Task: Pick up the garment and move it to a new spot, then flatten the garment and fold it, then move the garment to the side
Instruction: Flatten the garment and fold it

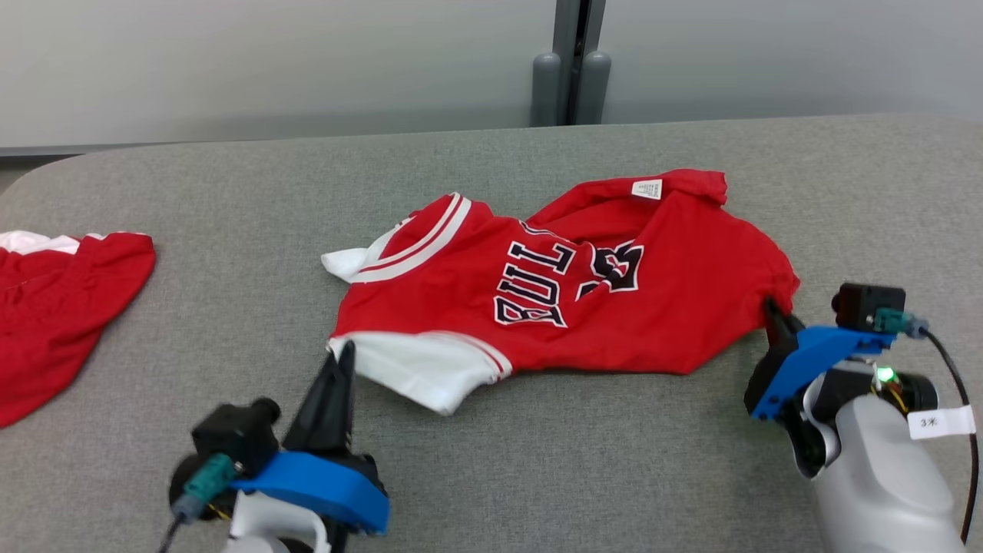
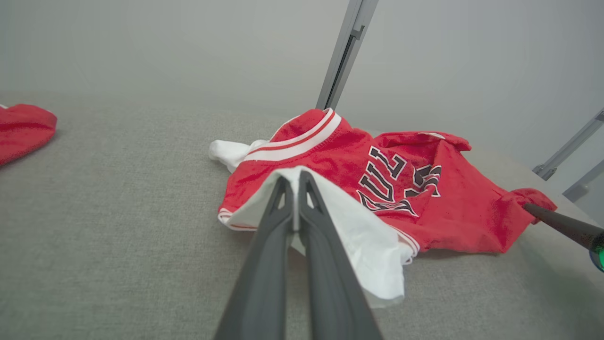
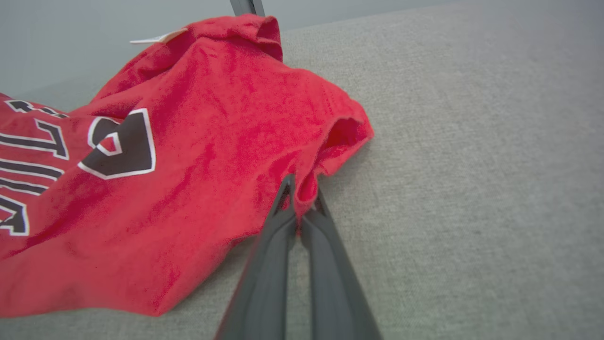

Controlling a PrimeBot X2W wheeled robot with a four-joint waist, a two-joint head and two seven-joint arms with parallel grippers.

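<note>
The red shirt [image 1: 614,307] lies rumpled in the middle of the grey table [image 1: 230,200], with its letters facing up. Its white sleeve [image 1: 415,372] sticks out on the near side. The left claw [image 1: 347,352] is pinched tight on the edge of that sleeve, and the cloth peaks up a little at its tips. The right claw [image 1: 771,306] is pinched tight on a fold of red at the shirt's right end. There is bare table all round the shirt: a wide strip behind it up to the far edge, more to the right, and a strip on the near side. Well apart to the left, another red cloth [image 1: 54,307] lies by the table's left side. Past the far edge is a pale wall [image 1: 269,61] with a grey post [image 1: 572,69]. The left claw reaches in from the bottom left, fingers pointing away and a bit right. The pale right arm [image 1: 883,468] comes from the bottom right, fingers low, pointing up and left.
</note>
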